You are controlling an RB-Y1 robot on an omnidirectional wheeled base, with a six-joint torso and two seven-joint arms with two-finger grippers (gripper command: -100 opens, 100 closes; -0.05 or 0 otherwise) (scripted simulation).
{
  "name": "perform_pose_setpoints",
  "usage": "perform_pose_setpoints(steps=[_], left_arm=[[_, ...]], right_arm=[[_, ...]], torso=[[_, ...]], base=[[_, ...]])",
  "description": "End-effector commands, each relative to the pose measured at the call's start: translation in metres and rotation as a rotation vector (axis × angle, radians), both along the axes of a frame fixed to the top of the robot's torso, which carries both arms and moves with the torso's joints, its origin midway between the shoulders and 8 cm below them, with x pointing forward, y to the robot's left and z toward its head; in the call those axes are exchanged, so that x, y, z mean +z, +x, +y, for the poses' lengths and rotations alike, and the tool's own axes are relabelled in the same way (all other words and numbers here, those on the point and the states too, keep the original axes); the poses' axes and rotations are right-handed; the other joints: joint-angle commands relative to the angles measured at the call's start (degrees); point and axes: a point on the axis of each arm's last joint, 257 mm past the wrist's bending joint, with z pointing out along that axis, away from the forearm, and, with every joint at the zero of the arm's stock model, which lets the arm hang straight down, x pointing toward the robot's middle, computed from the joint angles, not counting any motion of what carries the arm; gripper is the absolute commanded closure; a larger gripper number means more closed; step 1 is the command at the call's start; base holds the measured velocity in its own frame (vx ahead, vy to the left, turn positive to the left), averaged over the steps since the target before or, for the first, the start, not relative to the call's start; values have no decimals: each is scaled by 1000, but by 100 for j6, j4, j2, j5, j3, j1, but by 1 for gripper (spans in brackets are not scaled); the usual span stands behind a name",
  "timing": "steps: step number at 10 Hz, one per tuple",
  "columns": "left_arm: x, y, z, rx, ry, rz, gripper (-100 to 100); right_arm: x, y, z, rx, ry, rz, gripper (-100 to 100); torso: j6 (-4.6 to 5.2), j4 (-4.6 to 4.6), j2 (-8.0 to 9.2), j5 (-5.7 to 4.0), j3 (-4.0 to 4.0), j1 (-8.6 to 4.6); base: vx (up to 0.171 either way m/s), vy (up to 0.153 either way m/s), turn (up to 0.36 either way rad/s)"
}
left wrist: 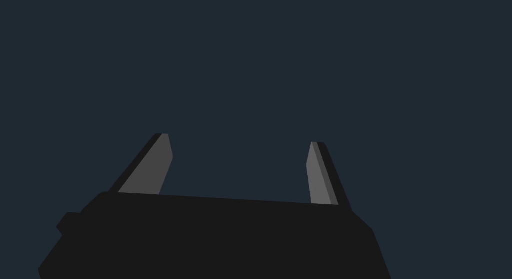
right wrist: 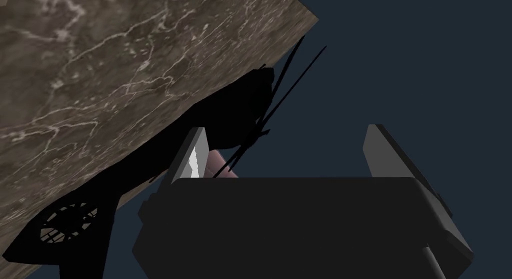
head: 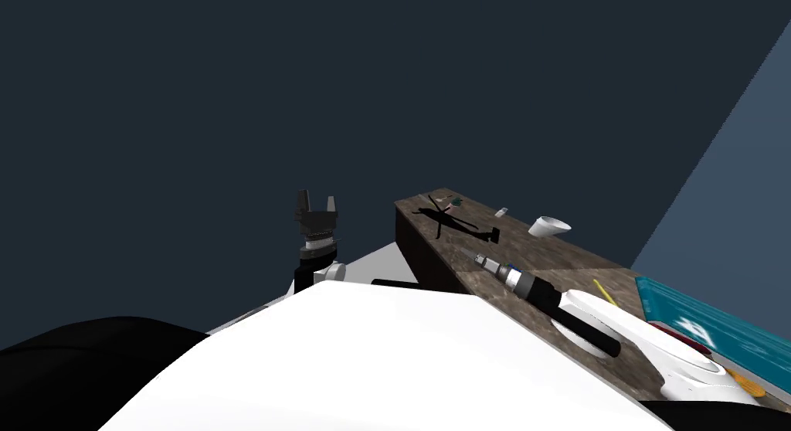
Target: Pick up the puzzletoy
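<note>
A dark marble counter (head: 556, 260) runs along my right. At its far end lies a small green and brown item (head: 451, 198), perhaps the puzzletoy. Beside that item lies a black helicopter-shaped toy (head: 456, 219). My right gripper (head: 470, 254) reaches over the counter, just short of the toy's tail. In the right wrist view it (right wrist: 290, 151) is open, with the black toy (right wrist: 235, 106) close ahead of one finger (right wrist: 192, 153). A pinkish patch (right wrist: 222, 166) shows by that finger; I cannot tell what it is. My left gripper (head: 317, 205) is raised beside the counter and stands open (left wrist: 240, 161), holding nothing.
A white bowl (head: 548, 226) and a small white item (head: 502, 212) lie further right on the counter. Nearer me are a yellow stick (head: 605, 292), a teal box (head: 711, 326) and a white plate (head: 575, 330) under my right forearm. The counter's far edge (right wrist: 300, 28) is close.
</note>
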Motion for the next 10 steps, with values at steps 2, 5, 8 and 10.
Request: perform_pose_setpoints(steps=[2, 5, 8, 10], left_arm=[[0, 0, 0, 0, 0, 0, 0], [0, 0, 0, 0, 0, 0, 0], [0, 0, 0, 0, 0, 0, 0], [0, 0, 0, 0, 0, 0, 0]], right_arm=[[-21, -16, -21, 23, -76, 99, -100], [-31, -28, -41, 51, -150, 170, -100], [-51, -54, -75, 65, -238, 298, -100], [-57, -66, -94, 82, -299, 366, -100]], torso=[[7, 0, -1, -1, 0, 0], [1, 0, 0, -1, 0, 3], [9, 1, 0, -1, 1, 0], [8, 0, -3, -1, -1, 3]], base=[[-39, -57, 273], [-42, -47, 242], [-51, -56, 253], [-47, -41, 268]])
